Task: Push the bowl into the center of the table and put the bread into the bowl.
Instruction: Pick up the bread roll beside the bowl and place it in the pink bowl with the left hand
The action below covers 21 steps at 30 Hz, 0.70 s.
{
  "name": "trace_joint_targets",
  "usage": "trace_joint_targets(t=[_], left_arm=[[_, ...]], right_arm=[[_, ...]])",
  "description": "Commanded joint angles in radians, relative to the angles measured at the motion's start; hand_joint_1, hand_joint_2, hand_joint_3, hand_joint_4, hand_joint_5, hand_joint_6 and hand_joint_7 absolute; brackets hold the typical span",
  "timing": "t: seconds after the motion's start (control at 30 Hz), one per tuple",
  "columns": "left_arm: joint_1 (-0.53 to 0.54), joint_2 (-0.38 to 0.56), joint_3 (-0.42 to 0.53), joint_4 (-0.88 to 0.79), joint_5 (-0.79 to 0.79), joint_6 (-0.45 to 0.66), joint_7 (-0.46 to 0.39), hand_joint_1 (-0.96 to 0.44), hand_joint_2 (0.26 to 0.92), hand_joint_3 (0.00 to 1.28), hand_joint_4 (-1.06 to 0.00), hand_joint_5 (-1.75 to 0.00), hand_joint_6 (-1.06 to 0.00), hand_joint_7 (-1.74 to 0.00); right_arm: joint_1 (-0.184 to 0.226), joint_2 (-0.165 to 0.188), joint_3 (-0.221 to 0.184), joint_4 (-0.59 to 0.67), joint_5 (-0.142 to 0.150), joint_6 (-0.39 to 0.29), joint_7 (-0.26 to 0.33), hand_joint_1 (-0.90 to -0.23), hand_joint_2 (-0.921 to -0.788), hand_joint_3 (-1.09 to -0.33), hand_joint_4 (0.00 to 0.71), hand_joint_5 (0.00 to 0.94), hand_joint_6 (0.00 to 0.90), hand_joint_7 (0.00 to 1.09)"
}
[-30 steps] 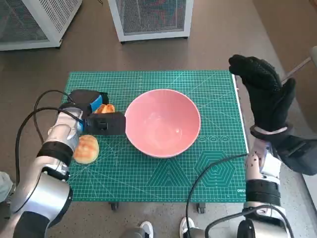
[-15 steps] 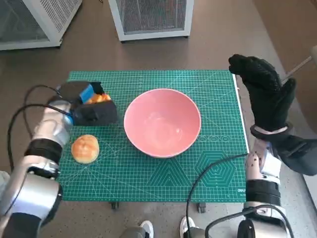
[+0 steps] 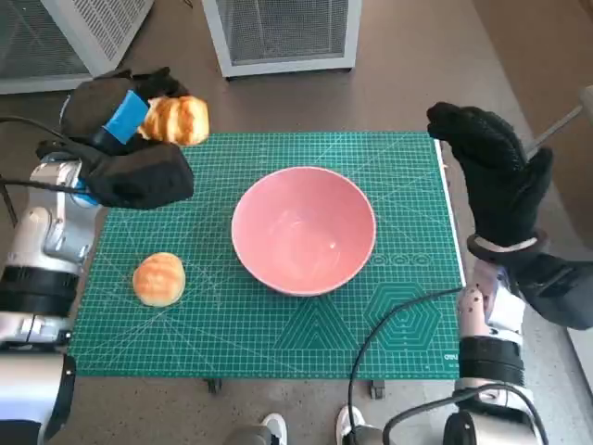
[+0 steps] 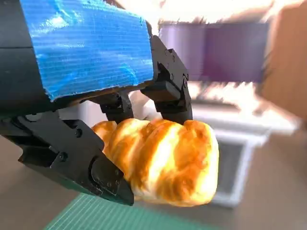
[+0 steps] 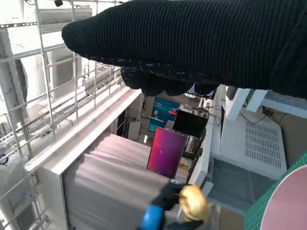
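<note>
Bread: twisted roll (image 3: 175, 120) now lifted off the desk (image 3: 408, 167), pinched in my left hand (image 3: 125, 139).
Bowl: pink bowl (image 3: 303, 229) at 4 o'clock, waiting.
Right hand (image 3: 491, 181): spread, idle.

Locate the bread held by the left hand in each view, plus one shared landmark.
Head view: held bread at the upper left, in the left hand, above the mat's far left corner.
Left wrist view: it fills the lower middle, between the black fingers.
Right wrist view: small, near the bottom edge, left of the bowl's pink rim.
Shared landmark: the blue tape on the left hand.
</note>
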Motion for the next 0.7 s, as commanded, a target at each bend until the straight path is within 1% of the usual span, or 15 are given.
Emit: trace_joint_targets(t=[0.03,0.2,0.37,0.53,0.63,0.7], left_arm=[[0.105,0.025,0.084,-0.268,-0.023,0.042,-0.032,0.0,0.912,0.01,-0.77,-1.05,-0.7,-1.12],[0.162,0.007,0.119,-0.451,-0.03,0.066,-0.081,0.0,0.912,0.01,-0.78,-1.02,-0.7,-1.14],[0.207,-0.034,0.113,-0.598,-0.063,0.072,-0.151,0.0,0.911,0.01,-0.79,-1.01,-0.7,-1.14],[0.223,-0.084,0.077,-0.671,-0.108,0.059,-0.221,0.0,0.911,0.01,-0.78,-1.04,-0.71,-1.1],[0.225,-0.107,0.061,-0.677,-0.117,0.05,-0.25,0.0,0.91,0.01,-0.77,-1.07,-0.72,-1.08],[0.224,-0.125,0.037,-0.659,-0.12,0.019,-0.265,0.0,0.911,0.01,-0.76,-1.09,-0.73,-1.06]], right_arm=[[0.028,0.012,0.009,0.001,0.006,0.008,0.004,-0.684,-0.921,-0.794,0.186,0.0,0.112,0.24],[0.028,0.013,0.011,0.001,0.01,0.011,0.007,-0.685,-0.921,-0.795,0.185,0.0,0.111,0.24],[0.026,0.012,0.011,0.006,0.014,0.014,0.01,-0.687,-0.921,-0.795,0.184,0.0,0.112,0.24],[0.026,0.012,0.013,0.005,0.017,0.018,0.01,-0.69,-0.921,-0.795,0.184,0.0,0.111,0.24],[0.026,0.011,0.015,0.004,0.02,0.02,0.011,-0.691,-0.921,-0.794,0.183,0.0,0.111,0.24],[0.027,0.01,0.016,0.0,0.022,0.022,0.011,-0.691,-0.921,-0.795,0.183,0.0,0.111,0.24]])
